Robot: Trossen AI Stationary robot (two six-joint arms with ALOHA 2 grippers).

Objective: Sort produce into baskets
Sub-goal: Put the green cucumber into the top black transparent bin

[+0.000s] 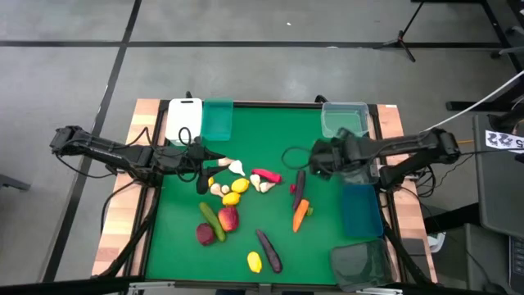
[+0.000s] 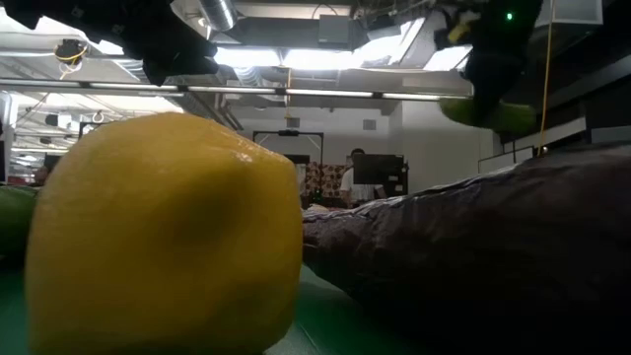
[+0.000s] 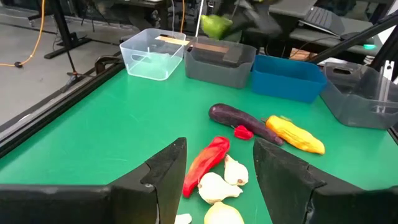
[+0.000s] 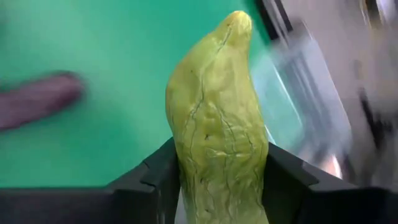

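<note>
Yellow-green pepper pinched in the right gripper (image 4: 217,180), airborne upper right near the clear basket (image 1: 344,117). Next: carry over, release. Left gripper (image 3: 217,171) hovers spread above the garlic (image 3: 217,186).

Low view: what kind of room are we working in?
Probably a robotics lab or workshop: bright ceiling light strips and a person at a dark monitor in the background, beyond a green-topped work table on a bare concrete floor.
</note>
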